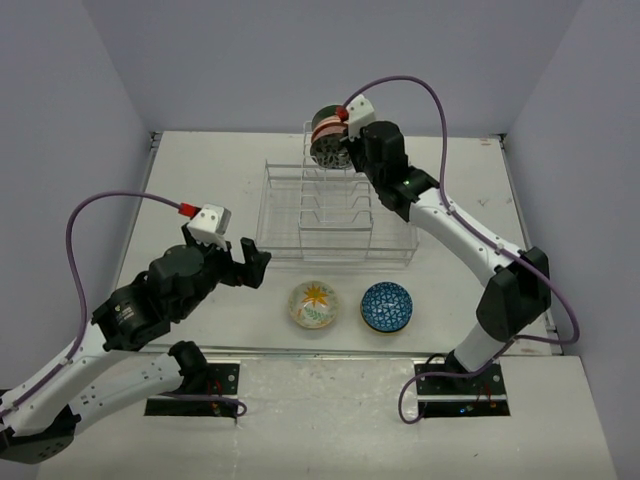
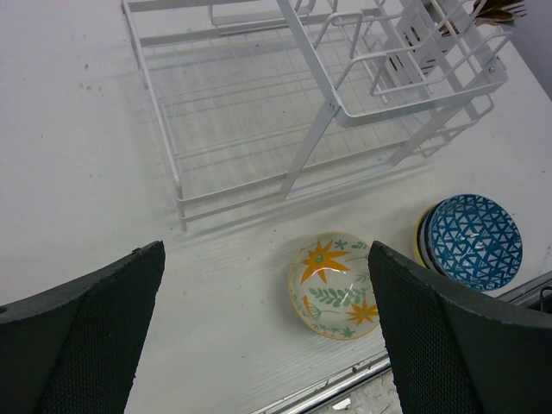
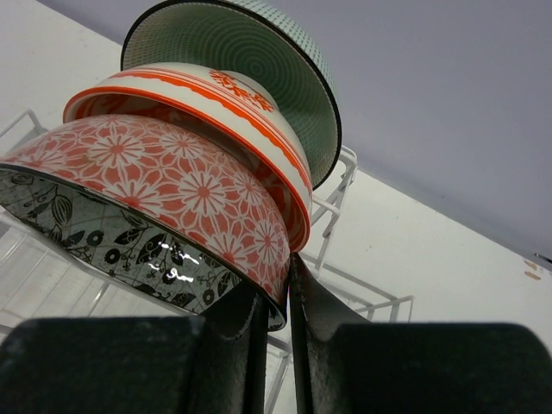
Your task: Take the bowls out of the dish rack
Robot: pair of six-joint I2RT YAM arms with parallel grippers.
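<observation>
The white wire dish rack (image 1: 335, 215) stands mid-table; it also shows in the left wrist view (image 2: 259, 112). Three bowls stand on edge at its far end (image 1: 328, 140): a red-flowered bowl with a black-and-white inside (image 3: 172, 198), an orange-and-white bowl (image 3: 216, 112) and a green bowl (image 3: 250, 52). My right gripper (image 3: 274, 302) is shut on the rim of the red-flowered bowl. A yellow-flowered bowl (image 1: 314, 304) and a blue mosaic bowl (image 1: 387, 307), stacked on another bowl, sit on the table in front of the rack. My left gripper (image 1: 245, 262) is open and empty, left of the yellow-flowered bowl (image 2: 338, 285).
The table's front edge with a metal strip (image 1: 380, 352) runs just in front of the two unloaded bowls. Grey walls close in the table on three sides. The rack's side caddy (image 2: 414, 43) shows at the upper right of the left wrist view.
</observation>
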